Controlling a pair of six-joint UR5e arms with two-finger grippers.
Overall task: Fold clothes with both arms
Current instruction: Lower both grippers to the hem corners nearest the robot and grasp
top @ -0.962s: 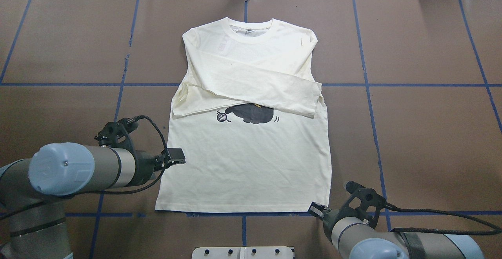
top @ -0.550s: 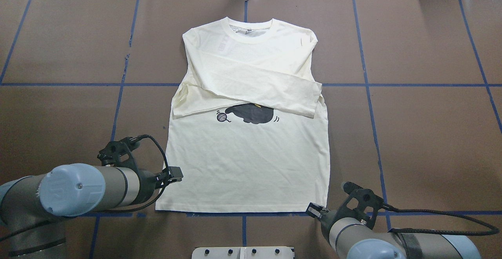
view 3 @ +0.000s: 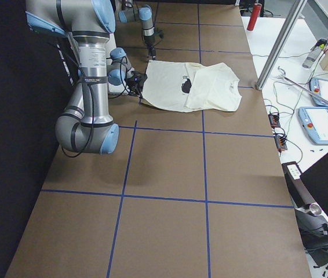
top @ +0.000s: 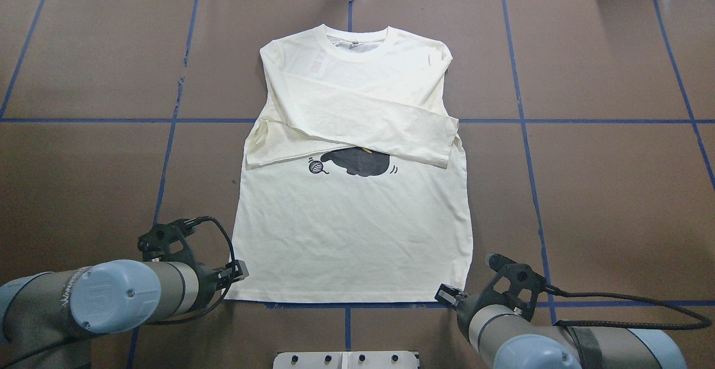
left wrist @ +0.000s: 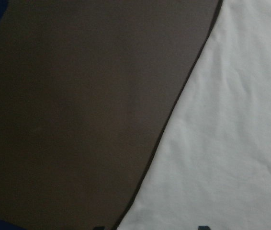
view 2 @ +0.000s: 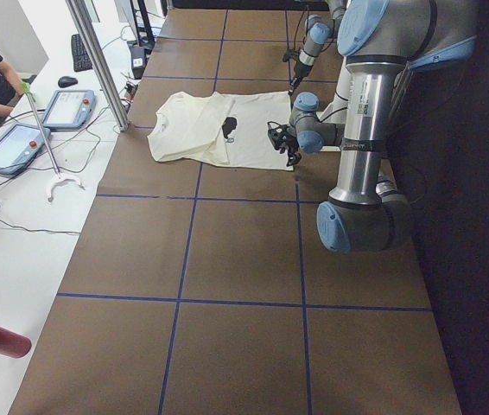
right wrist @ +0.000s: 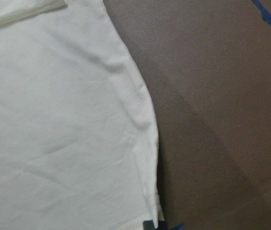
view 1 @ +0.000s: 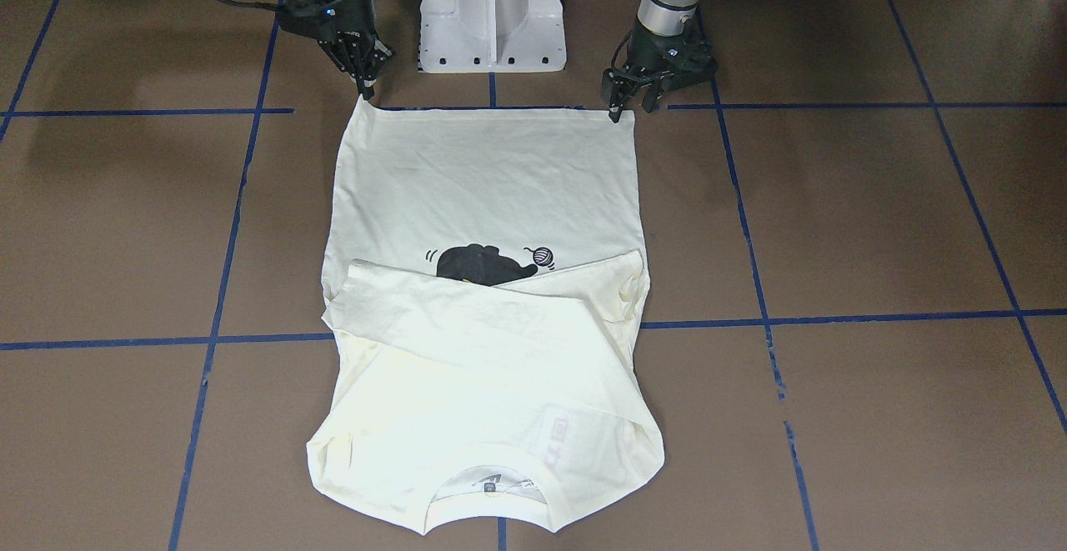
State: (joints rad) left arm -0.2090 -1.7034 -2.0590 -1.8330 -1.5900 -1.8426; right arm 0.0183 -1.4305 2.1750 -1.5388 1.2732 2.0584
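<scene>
A brown paper-covered desk (top: 614,190) marked into squares with blue tape carries everything. In its middle lies a cream long-sleeved cotton T-shirt (top: 352,235), flat and face up, collar at the far side and hem along the tape line nearest the robot. Both sleeves are already crossed over the chest, half hiding a black cat-and-yarn print (top: 357,162).

The grey jointed left arm (top: 111,296) reaches to the near left hem corner (top: 226,299), and the grey jointed right arm (top: 530,341) to the near right hem corner (top: 466,296).

The left end effector (top: 237,271) sits just beside its corner. Its wrist view shows two dark fingertips (left wrist: 201,227) set well apart with the shirt's side edge running between them, so it looks spread and not pinching anything. The right end effector (top: 447,293) is just at its corner. Two dark tips show close together in its wrist view with cloth between them, so it looks pressed together on the shirt.

The shirt should be light, limp and easily wrinkled. It will likely sag between two holds and drag on the paper. The sensible holds are the two hem corners, pinching both layers, then lifting evenly so the crossed sleeves are not disturbed.
</scene>
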